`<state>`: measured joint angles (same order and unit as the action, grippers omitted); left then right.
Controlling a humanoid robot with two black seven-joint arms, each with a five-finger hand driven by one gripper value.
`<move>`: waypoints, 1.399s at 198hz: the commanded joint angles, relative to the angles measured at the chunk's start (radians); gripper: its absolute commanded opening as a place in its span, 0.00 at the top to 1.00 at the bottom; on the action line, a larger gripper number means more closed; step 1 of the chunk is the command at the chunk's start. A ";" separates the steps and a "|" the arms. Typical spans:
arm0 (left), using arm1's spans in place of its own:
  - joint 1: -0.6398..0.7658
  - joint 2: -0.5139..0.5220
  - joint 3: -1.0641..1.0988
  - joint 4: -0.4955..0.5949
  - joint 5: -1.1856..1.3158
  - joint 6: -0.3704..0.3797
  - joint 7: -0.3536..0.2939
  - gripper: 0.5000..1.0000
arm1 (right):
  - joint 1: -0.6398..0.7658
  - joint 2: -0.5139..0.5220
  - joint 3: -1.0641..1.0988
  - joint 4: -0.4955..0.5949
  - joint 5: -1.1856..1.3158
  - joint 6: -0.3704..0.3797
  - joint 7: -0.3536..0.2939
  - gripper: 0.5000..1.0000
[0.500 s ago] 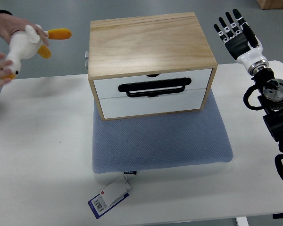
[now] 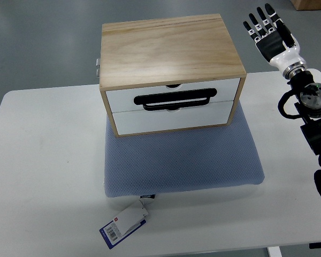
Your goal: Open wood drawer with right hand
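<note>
A wooden drawer box [image 2: 168, 53] with two white drawer fronts stands on a blue cushion [image 2: 182, 160] at the table's middle. The upper drawer [image 2: 174, 95] carries a black handle [image 2: 174, 100]; both drawers look closed. My right hand [image 2: 268, 32] is raised at the upper right, beyond the table's far edge, fingers spread and holding nothing. It is well to the right of the box and apart from it. The left arm does not show.
The white table [image 2: 43, 171] runs across the view, with its front edge at the bottom. A paper tag with a barcode [image 2: 123, 224] lies in front of the cushion. Grey floor lies beyond the table's far edge.
The person's hands holding a white and orange plush duck at the upper left have left the view. My right hand has barely moved.
</note>
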<state>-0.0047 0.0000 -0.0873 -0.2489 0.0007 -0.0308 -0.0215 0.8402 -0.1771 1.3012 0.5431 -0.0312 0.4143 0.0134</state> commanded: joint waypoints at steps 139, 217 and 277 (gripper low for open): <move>-0.003 0.000 0.000 -0.018 0.004 -0.001 0.000 0.00 | 0.961 -0.360 -1.410 0.216 -0.148 0.150 -0.219 0.11; -0.003 0.000 0.000 -0.018 0.004 -0.003 0.000 0.00 | 1.442 -0.137 -1.702 0.564 -0.096 0.197 -0.357 0.11; -0.003 0.000 -0.002 -0.018 -0.001 -0.001 0.000 0.00 | 1.445 0.004 -1.761 0.675 0.069 0.104 -0.477 0.12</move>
<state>-0.0070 0.0000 -0.0890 -0.2667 0.0002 -0.0331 -0.0216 2.2953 -0.1939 -0.4105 1.1496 -0.0100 0.5714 -0.4406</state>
